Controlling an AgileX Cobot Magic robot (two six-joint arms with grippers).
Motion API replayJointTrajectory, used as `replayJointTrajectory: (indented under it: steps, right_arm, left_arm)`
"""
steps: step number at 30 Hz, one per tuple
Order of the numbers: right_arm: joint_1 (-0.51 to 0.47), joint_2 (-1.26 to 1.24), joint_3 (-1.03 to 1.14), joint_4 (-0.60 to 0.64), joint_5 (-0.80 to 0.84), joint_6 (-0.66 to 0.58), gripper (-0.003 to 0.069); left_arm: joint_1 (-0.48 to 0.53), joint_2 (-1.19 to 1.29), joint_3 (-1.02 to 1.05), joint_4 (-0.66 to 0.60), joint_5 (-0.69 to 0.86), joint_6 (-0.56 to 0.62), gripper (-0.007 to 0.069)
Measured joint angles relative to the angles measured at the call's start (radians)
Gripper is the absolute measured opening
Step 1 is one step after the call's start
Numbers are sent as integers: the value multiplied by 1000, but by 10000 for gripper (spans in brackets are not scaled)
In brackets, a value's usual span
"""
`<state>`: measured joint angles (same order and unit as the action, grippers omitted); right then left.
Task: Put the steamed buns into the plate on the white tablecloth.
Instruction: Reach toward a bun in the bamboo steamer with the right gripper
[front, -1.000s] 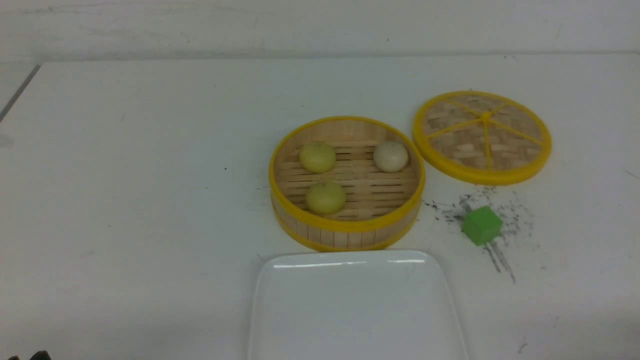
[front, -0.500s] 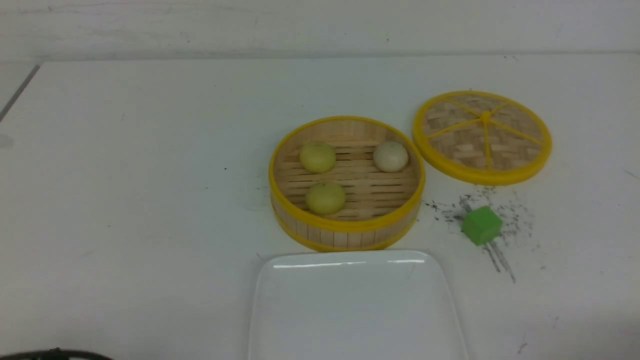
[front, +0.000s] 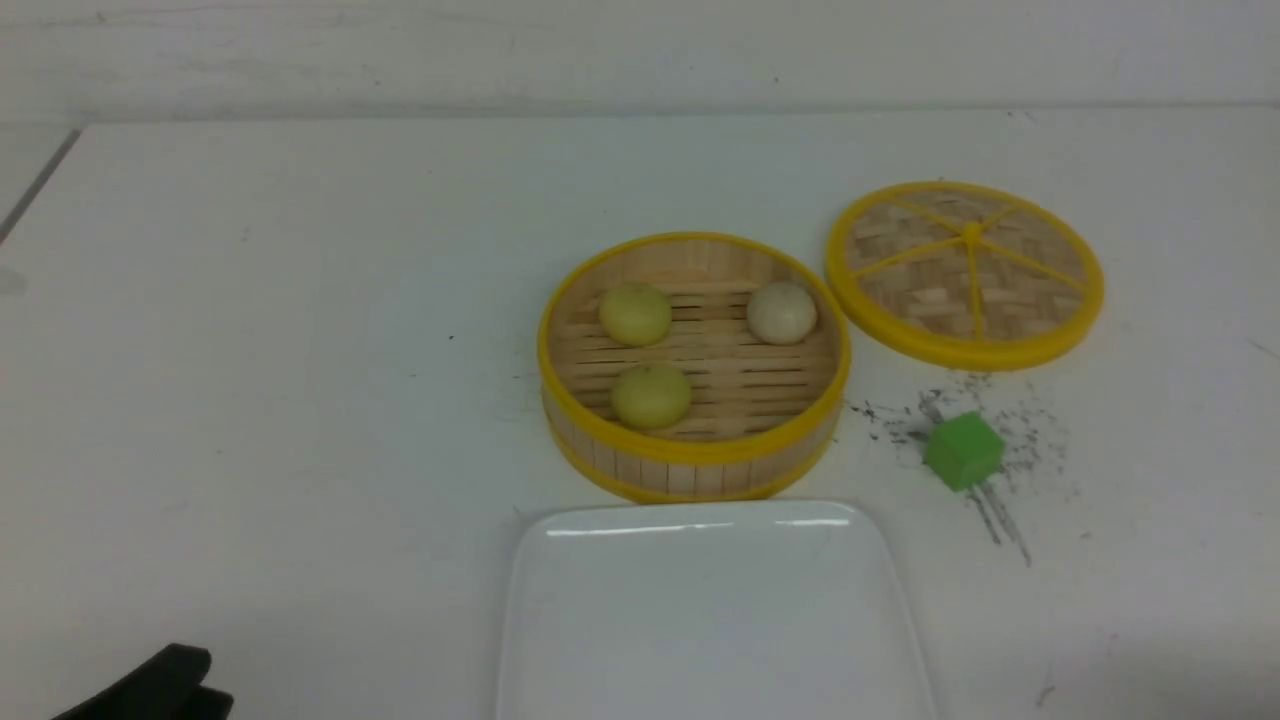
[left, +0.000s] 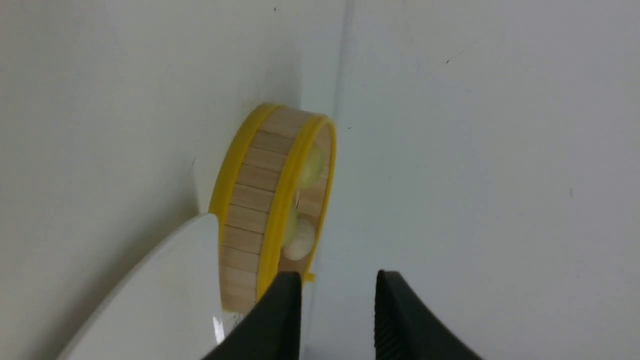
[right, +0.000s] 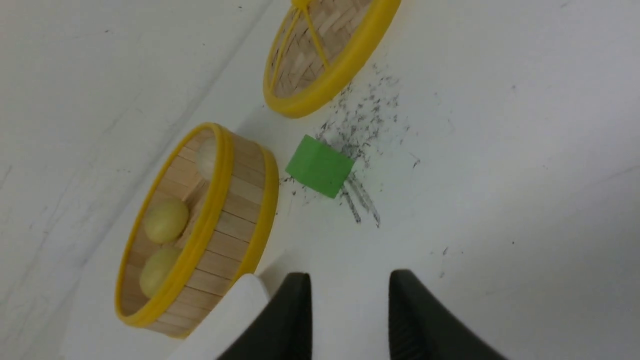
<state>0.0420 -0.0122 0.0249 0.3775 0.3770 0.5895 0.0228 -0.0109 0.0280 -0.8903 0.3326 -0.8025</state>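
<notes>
Three steamed buns lie in the bamboo steamer (front: 694, 455): two yellow-green ones (front: 635, 314) (front: 651, 395) and an off-white one (front: 782, 312). The empty white plate (front: 710, 610) sits just in front of the steamer on the white tablecloth (front: 250, 400). A dark part of the left arm (front: 150, 690) shows at the bottom left corner. In the left wrist view my left gripper (left: 338, 277) is open and empty, some way off the steamer (left: 255, 200). My right gripper (right: 350, 277) is open and empty too, beside the plate's corner (right: 225, 320); it is out of the front view.
The woven steamer lid (front: 965, 272) lies flat to the right of the steamer. A green cube (front: 963, 451) sits in front of the lid among dark scuff marks. The table's far edge meets a pale wall.
A dark part of the left arm has risen into the front view's bottom left corner and moved a little right. The buns, steamer, plate and cube have not moved.
</notes>
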Motion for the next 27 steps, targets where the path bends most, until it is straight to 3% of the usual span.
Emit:
replayJointTrajectory:
  steps: [4, 8, 9, 11, 12, 14, 16, 17, 19, 21, 23, 26, 27]
  right_arm:
    - [0, 0, -13, 44, -23, -8, 235]
    - [0, 1, -141, 30, -74, -107, 190]
    - [0, 30, -266, -26, -89, -197, 137]
    - [0, 91, -396, -94, -60, -283, 73]
    - [0, 99, -410, -103, -52, -293, 65]
    - [0, 248, -576, -218, 113, -385, -4]
    - [0, 325, -625, -271, 235, -404, -10]
    - [0, 436, -666, -314, 383, -397, -9]
    - [0, 551, -684, -326, 506, -381, -7]
    - [0, 635, -691, -312, 562, -381, -5]
    - [0, 785, -706, -202, 580, -475, -3]
    - [0, 941, -745, 73, 549, -751, 2]
    - [0, 949, -751, 114, 546, -791, 3]
  left_arm:
    - [0, 0, 0, -18, -58, 6, 229]
    - [0, 0, -70, -23, -43, 131, 177]
    - [0, 0, -165, -13, -42, 293, 133]
    - [0, 12, -283, 8, -32, 494, 65]
    - [0, 12, -283, 9, -28, 512, 58]
    - [0, 110, -422, 29, 74, 684, 7]
    - [0, 198, -484, 43, 157, 719, 2]
    - [0, 314, -547, 81, 314, 748, 2]
    - [0, 452, -609, 140, 470, 767, 2]
    - [0, 542, -645, 176, 584, 783, 2]
    - [0, 704, -704, 259, 753, 812, 2]
    - [0, 853, -750, 333, 809, 839, 2]
    - [0, 861, -752, 336, 808, 840, 2]
